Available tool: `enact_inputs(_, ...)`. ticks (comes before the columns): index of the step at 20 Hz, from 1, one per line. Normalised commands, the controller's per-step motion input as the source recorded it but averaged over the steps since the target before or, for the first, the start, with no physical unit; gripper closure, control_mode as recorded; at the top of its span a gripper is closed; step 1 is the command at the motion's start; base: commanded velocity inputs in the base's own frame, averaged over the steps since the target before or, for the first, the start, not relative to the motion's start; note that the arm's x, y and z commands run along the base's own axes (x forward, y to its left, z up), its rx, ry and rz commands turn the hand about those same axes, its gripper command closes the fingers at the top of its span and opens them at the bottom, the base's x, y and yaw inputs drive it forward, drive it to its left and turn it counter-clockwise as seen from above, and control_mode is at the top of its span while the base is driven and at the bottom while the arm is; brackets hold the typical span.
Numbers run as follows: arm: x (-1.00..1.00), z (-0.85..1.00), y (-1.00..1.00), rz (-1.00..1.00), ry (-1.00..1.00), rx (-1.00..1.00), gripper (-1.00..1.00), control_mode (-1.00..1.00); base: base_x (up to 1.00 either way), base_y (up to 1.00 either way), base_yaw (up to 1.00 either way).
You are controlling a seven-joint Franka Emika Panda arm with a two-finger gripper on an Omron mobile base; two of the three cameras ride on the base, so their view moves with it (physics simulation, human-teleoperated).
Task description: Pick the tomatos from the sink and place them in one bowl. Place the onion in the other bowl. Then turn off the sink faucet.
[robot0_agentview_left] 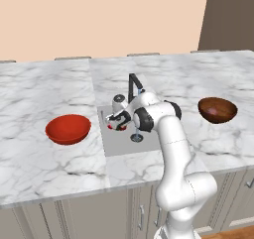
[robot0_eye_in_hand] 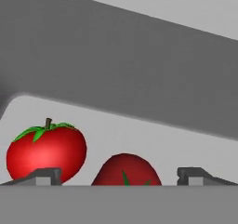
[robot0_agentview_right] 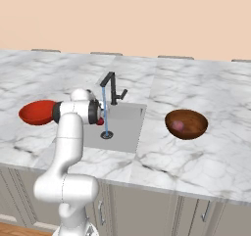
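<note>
Grey sink, left wall: your open gripper straddles the darker tomato; lower squarely, then close.

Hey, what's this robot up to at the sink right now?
The arm is reaching down into the sink with its pincer open over two tomatoes. The darker tomato sits between the fingertips, not yet gripped; the brighter tomato lies beside it. The onion is already in the brown bowl, the red bowl has no tomatoes yet, and the faucet is running.
</note>
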Motion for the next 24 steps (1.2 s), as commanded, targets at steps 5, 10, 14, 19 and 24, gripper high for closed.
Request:
enact_inputs(5,-0.11,-0.17,-0.01,0.0,0.0,0.05,-1.0,-1.0,0.0,0.0,0.0)
enact_inputs(10,-0.1,-0.18,-0.06,0.0,0.0,0.03,-1.0,-1.0,0.0,0.0,0.0)
enact_inputs(14,-0.03,-0.2,-0.03,0.0,0.0,0.0,-1.0,-1.0,0.0,0.0,0.0)
enact_inputs(19,0.0,-0.24,0.0,0.0,0.0,0.0,-1.0,-1.0,0.0,0.0,0.0)
enact_inputs(24,-0.03,-0.28,0.0,0.0,0.0,0.0,-1.0,-1.0,0.0,0.0,0.0)
